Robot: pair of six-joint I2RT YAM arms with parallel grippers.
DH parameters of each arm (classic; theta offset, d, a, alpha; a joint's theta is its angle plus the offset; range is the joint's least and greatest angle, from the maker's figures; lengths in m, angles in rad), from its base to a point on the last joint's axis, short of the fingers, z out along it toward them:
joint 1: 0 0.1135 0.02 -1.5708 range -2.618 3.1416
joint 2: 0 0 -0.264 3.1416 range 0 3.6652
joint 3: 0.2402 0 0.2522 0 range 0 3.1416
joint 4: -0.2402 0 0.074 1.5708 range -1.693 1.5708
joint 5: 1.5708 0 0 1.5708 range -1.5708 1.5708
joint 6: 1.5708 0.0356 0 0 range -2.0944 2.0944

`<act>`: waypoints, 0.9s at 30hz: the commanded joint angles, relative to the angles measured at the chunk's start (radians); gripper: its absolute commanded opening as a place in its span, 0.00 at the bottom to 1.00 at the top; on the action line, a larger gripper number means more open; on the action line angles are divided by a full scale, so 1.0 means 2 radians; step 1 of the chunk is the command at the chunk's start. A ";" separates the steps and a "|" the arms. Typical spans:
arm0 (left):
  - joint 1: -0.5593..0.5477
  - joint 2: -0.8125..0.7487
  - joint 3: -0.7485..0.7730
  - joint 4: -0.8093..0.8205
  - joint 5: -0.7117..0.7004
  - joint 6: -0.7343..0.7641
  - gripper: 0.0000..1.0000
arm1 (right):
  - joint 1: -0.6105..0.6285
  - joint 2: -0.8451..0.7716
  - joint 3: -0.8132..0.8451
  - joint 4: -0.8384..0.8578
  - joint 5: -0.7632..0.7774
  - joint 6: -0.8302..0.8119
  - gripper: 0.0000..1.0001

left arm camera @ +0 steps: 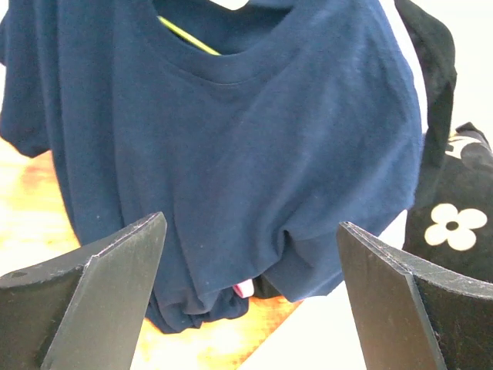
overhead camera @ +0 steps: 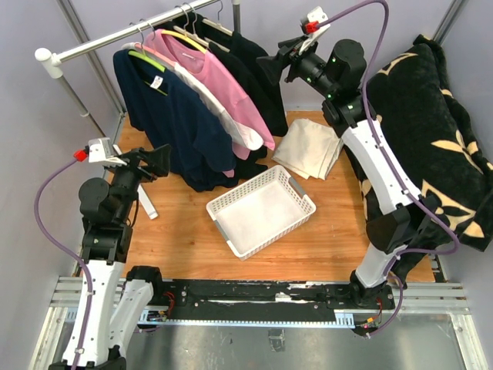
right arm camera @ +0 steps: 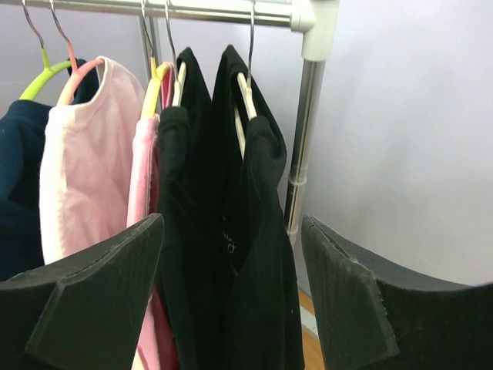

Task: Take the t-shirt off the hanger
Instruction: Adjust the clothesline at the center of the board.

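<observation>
well, the left pincer point(left arm camera: 250, 223) stands wide, nothing between its fingers. the navy t-shirt point(left arm camera: 254, 139) hangs straight ahead of it, close but not touching, on a yellow-green hanger point(left arm camera: 189, 37). to that pincer's right and lower down, a white basket point(overhead camera: 239, 187) sits on the wooden table point(overhead camera: 177, 239).

the right pincer point(right arm camera: 231, 223) is up high near the rail point(right arm camera: 216, 9), its fingers parted too and empty. directly in front of it hang two black t-shirts point(right arm camera: 258, 231); the one at the rail's end sits on a white hanger point(right arm camera: 245, 89), in line with the gap and clear of both fingers. further to this pincer's left along the rail come a pink t-shirt point(right arm camera: 142, 177), a pale t-shirt point(right arm camera: 85, 154), then the navy one. beneath the right pincer lies a folded beige cloth point(overhead camera: 308, 150), and a black flowered blanket point(overhead camera: 431, 116) is heaped beside its arm.
</observation>
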 commanded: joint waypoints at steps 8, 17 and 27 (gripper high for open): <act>0.003 0.014 0.031 0.090 0.017 0.002 0.98 | 0.007 -0.093 -0.100 0.001 0.034 -0.008 0.75; 0.003 0.089 0.109 0.067 0.004 -0.009 0.98 | 0.007 -0.143 -0.142 -0.011 0.046 -0.012 0.75; 0.003 0.077 0.093 0.049 0.011 -0.006 0.98 | -0.002 -0.137 -0.130 -0.063 0.104 -0.022 0.75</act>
